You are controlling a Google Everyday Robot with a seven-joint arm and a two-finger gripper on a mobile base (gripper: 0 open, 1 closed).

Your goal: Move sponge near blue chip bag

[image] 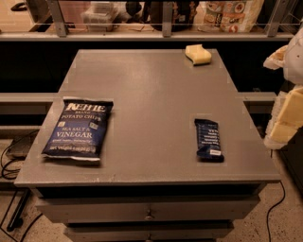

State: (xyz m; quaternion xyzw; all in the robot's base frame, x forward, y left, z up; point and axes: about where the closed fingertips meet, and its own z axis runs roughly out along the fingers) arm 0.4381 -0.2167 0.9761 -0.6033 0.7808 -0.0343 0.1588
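Note:
The pale yellow sponge (198, 54) lies on the far right part of the grey table (151, 94), near its back edge. The blue chip bag (78, 128) lies flat at the front left of the table, its white print facing up. My gripper (286, 116) is at the right edge of the view, off the table's right side, well away from both the sponge and the bag. Only its cream-yellow fingers (289, 120) and some white parts show, and it holds nothing that I can see.
A small dark blue snack bar wrapper (209, 139) lies at the front right of the table. A shelf with railing and packaged goods (232, 14) runs behind the table. Drawers (149, 212) sit below the tabletop. Cables lie on the floor at left.

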